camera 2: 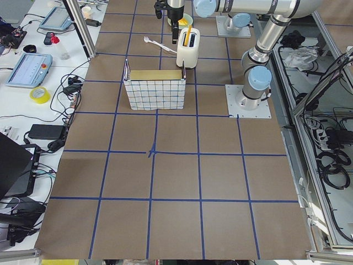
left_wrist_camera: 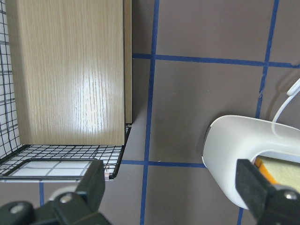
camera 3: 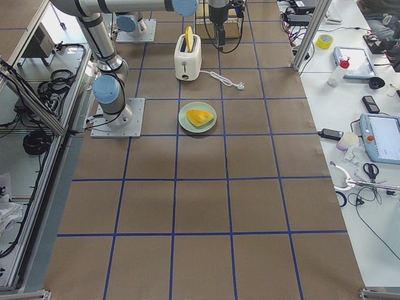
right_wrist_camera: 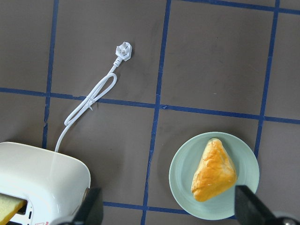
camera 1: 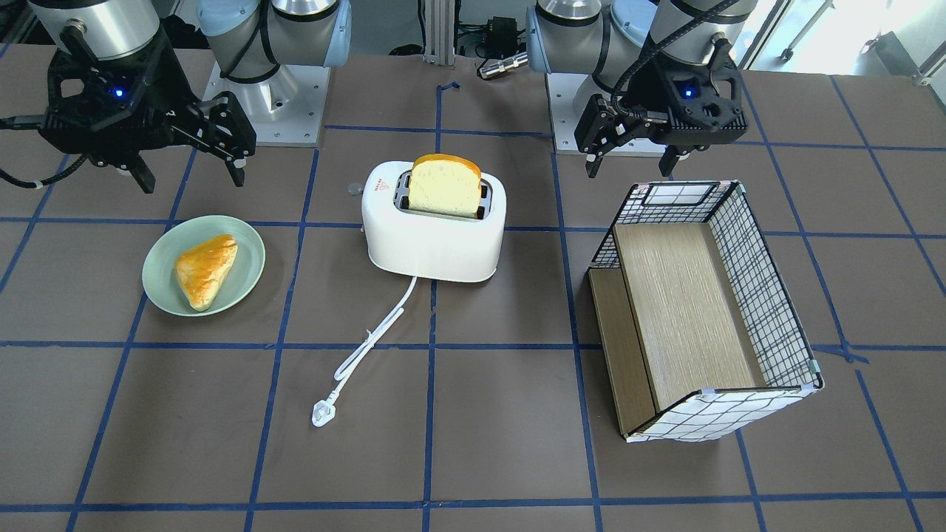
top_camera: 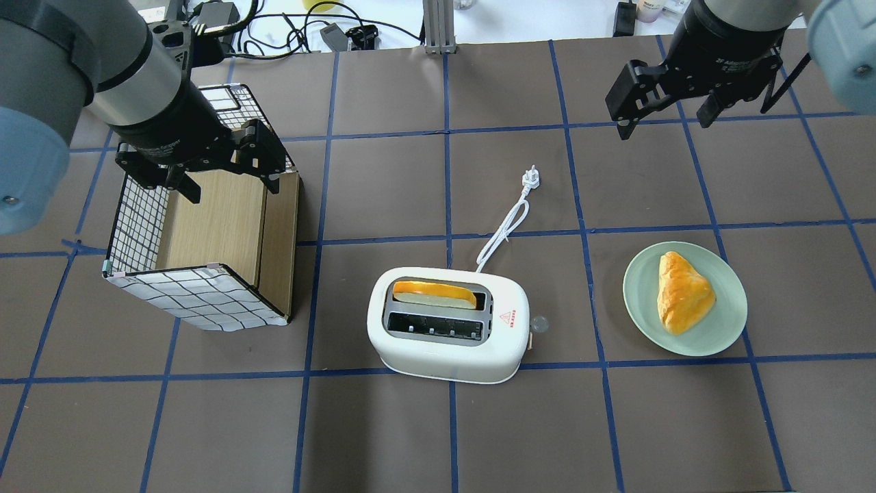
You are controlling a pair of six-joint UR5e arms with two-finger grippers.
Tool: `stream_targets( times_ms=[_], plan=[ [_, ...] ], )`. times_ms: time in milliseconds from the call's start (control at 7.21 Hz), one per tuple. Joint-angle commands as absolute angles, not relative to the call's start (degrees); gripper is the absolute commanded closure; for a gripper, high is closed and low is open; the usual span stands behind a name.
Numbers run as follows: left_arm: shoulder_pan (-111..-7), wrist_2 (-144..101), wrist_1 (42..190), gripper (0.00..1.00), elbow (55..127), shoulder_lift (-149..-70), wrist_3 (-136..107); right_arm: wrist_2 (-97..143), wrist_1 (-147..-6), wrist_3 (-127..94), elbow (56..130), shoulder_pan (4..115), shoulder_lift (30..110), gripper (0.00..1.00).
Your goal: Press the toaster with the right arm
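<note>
Hovering open and empty, the right pincer [top_camera: 662, 120] hangs well apart from the toaster [top_camera: 448, 322]. The toaster stands on the table [top_camera: 410, 424] to its left, nearer the robot.

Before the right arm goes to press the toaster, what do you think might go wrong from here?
1. The small knob on the toaster end facing the plate is a tiny target. The right gripper, jaws open, might straddle it or slip off.
2. Pushing down at that end may tip or slide the toaster, since nothing holds it.
3. The loose cord lies near the likely path and could snag.
</note>
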State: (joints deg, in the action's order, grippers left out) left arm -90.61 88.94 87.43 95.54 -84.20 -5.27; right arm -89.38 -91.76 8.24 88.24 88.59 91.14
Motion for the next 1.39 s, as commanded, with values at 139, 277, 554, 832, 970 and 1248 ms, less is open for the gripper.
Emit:
stream_targets(
  times_ms=[139,277,554,832,970,1248],
  plan=[
    [-90.6,88.9,87.5,0.0,95.5,-84.2,-5.3,-89.4,-91.7,8.2,88.2,88.6,91.1,0.0],
    [-90.6,88.9,87.5,0.0,95.5,-84.2,-5.3,-89.4,-91.6,8.2,88.2,88.6,91.2,0.0],
    [-90.6,88.9,87.5,0.0,95.5,-84.2,-5.3,-89.4,-91.6,8.2,88.2,88.6,91.2,0.0],
    [-90.6,88.9,87.5,0.0,95.5,-84.2,-5.3,-89.4,-91.6,8.2,88.2,88.6,91.2,0.0],
    [-90.6,88.9,87.5,0.0,95.5,-84.2,-5.3,-89.6,-88.9,7.5,88.3,88.5,92.1,0.0],
    [-90.6,88.9,87.5,0.0,95.5,-84.2,-5.3,-89.5,-76.4,-5.6,89.8,88.6,98.7,0.28]
  ],
)
